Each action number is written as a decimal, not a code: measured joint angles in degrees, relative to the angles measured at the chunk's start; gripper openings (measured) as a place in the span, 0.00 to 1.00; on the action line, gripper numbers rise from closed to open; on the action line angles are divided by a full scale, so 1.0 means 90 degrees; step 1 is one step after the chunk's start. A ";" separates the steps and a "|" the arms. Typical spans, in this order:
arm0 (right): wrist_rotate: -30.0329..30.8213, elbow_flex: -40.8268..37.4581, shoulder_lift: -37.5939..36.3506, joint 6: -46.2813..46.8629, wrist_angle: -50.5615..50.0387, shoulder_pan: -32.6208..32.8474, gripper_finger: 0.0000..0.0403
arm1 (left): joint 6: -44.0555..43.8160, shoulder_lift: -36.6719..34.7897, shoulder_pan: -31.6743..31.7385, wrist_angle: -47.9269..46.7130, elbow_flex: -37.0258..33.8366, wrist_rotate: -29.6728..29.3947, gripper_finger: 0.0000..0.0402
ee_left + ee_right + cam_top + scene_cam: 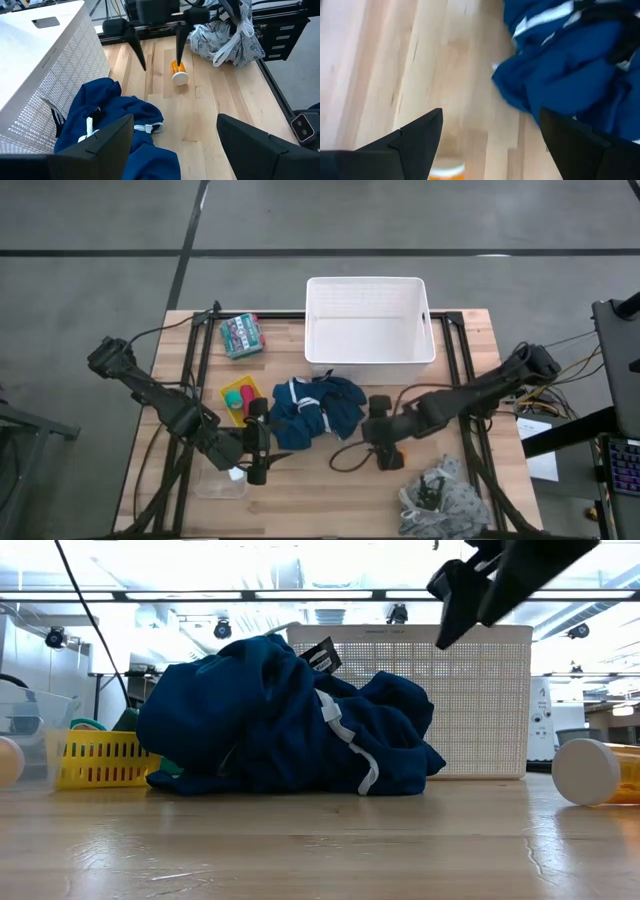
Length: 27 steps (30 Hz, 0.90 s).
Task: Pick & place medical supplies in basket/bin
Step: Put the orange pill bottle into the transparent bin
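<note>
The right hand (381,442) hangs over the desk (330,480) with its fingers (181,46) spread wide and nothing between them; the small orange pill bottle (178,72) lies on its side on the wood just under and beside those fingers, not touching them, with its white cap facing the left side of the desk; the left hand (257,448) is on the other side of the blue clothes, also with its fingers (107,147) spread and holding nothing; it sits over a clear plastic box (222,482) near the front left corner of the desk, and I cannot tell if it touches the box; between the two hands, in the middle of the desk, lies the dark blue garment (315,410), all bunched up, with white strings on it; just beside it on the left is the small yellow tray (240,393), with a red roll and a green roll in it; behind the garment, at the back edge of the desk, stands the big white tub (368,322) with slotted walls, and nothing can be seen inside it; a flat green patterned packet (241,335) lies near the back left corner, apart from the tub; a grey-white patterned cloth (442,498) is heaped at the front right corner, near the orange bottle but not touching it.
</note>
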 joint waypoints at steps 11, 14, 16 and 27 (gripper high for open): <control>-0.0237 0.0625 0.1133 0.1294 -0.1500 0.0491 0.81 | 0.0000 0.0000 0.0000 -0.0013 0.0000 -0.0002 0.72; -0.0349 0.0587 0.1336 0.1301 -0.1497 0.0575 0.81 | 0.0000 0.0000 0.0000 -0.0015 0.0000 -0.0002 0.72; -0.0352 0.0568 0.1391 0.1345 -0.1506 0.0622 0.81 | -0.0002 0.0000 0.0000 -0.0015 0.0000 -0.0002 0.72; -0.0333 -0.0014 0.1365 0.1481 -0.1138 0.0673 0.81 | -0.0002 0.0000 0.0000 -0.0015 0.0000 -0.0002 0.72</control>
